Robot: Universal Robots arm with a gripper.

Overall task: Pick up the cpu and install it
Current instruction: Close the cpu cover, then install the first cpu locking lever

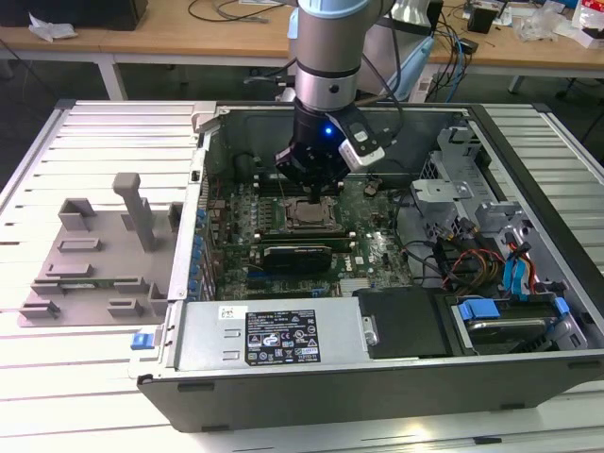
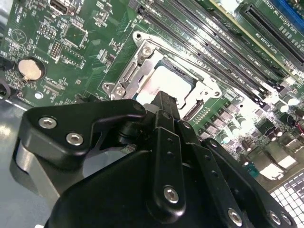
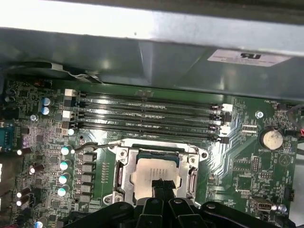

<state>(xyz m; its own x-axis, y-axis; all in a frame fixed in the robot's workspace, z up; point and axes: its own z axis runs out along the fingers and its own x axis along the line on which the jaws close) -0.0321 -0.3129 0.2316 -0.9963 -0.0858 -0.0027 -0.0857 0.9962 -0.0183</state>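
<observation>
Cpu (image 3: pixel 154 172) already sits flat inside socket frame (image 3: pixel 124 164) on motherboard (image 3: pixel 42 142), so placing looks done, though full seating can't be judged; frame not yet clamped over it

Gripper (image 2: pixel 164 102) hovers directly above cpu, fingertips pinched together, holding nothing

White sticker (image 1: pixel 282 338) on case beside motherboard carries print, left unread

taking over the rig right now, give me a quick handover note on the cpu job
Gripper: inside the open computer case, directly over the socket frame; its fingers are shut, holding nothing.
The cpu: lying flat inside the socket frame on the motherboard, silvery top up, seen in both wrist views.
Done: cpu has been carried to the socket.
Left: it is released and lying flat, but whether it is fully seated cannot be judged; confirm that. The frame is not yet clamped over it; do that next.
Grey tray sits outside the case, on the exterior view's left.
</observation>
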